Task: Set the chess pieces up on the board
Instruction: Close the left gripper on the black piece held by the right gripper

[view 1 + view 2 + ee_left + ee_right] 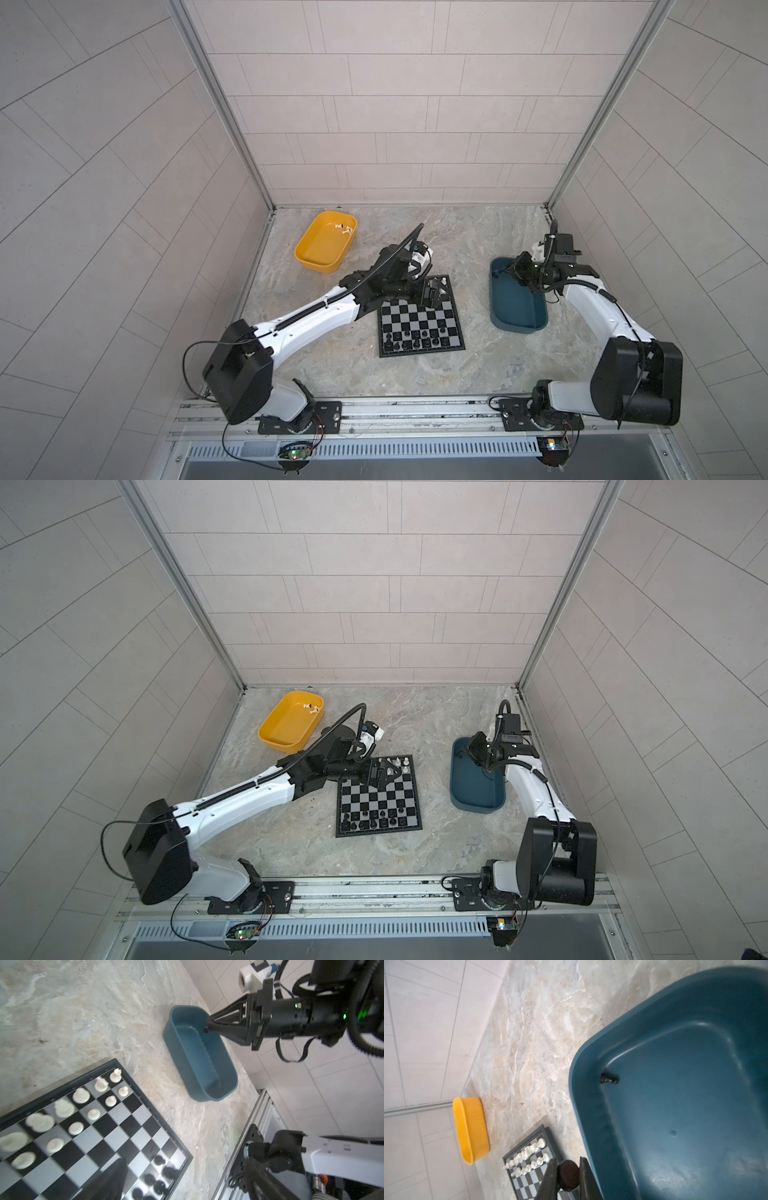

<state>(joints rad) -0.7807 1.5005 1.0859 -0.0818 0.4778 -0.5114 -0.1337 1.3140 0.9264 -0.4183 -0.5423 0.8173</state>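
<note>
The board (420, 354) lies mid-table. Black chess pieces (415, 338) fill its near rows, and white pieces (81, 1095) stand on its far rows. My left gripper (432, 293) hovers open over those far rows. Both of its fingers (116, 1176) show in the left wrist view, with nothing against them. My right gripper (568, 1176) is shut on a black piece (569, 1172), whose round base faces the camera. It hangs above the far end of the teal tray (517, 330). Another black piece (609, 1078) lies on its side in that tray.
A yellow tray (316, 249) at the back left holds a few white pieces (341, 228). The left arm (311, 320) stretches across the table toward the board. Walls close the left, right and back sides, and a metal rail (415, 409) runs along the front.
</note>
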